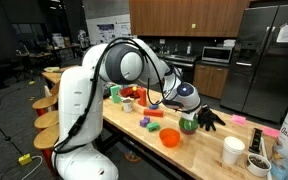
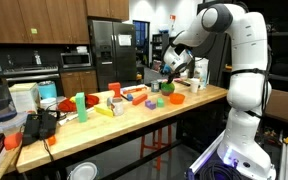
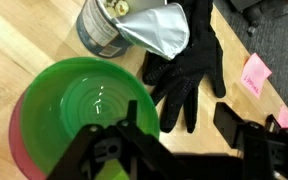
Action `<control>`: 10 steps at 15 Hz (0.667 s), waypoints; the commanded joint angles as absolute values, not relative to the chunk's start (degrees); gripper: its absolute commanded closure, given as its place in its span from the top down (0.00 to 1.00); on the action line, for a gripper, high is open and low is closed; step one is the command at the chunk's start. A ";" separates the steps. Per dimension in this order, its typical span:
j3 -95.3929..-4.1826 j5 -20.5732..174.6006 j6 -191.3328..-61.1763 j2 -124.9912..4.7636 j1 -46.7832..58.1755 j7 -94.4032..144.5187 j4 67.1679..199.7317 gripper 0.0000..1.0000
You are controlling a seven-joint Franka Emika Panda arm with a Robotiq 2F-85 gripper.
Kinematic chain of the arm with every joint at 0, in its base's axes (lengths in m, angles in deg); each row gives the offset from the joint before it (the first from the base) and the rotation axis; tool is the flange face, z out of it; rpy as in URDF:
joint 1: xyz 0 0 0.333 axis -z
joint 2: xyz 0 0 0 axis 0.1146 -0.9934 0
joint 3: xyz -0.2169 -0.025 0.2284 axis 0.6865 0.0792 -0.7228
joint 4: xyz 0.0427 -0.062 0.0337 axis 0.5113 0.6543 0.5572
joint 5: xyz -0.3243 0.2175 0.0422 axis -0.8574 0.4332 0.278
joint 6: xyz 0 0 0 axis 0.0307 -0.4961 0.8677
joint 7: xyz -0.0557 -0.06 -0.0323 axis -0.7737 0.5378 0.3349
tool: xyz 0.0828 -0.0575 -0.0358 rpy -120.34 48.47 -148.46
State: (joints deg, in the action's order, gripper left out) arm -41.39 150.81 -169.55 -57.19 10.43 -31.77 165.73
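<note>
The claw (image 3: pixel 119 137) is seen in the wrist view directly above the green bowl (image 3: pixel 84 100), with its dark fingers laid over the bowl's near rim. The fingers are released, though their tips are merged with the dark linkage. A lime-coloured patch is seen between the linkage, but what it is cannot be told. The green bowl is nested in a pink bowl (image 3: pixel 14 135), of which only a rim is shown. Both are carried on the wooden desk (image 3: pixel 24 40). A black glove (image 3: pixel 189 65) is laid flat just beside the green bowl, and a metal can (image 3: pixel 99 30) is set beyond it, near the glove's cuff. In an exterior view an orange bowl (image 1: pixel 170 137) is found near the claw.
</note>
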 commanded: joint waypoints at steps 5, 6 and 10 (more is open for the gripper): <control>-37.91 146.20 -178.95 -50.51 5.69 -40.16 173.89 1.00; -37.75 146.60 -179.55 -50.20 5.38 -40.04 174.28 1.00; -37.88 147.22 -177.58 -49.82 5.64 -39.94 173.68 1.00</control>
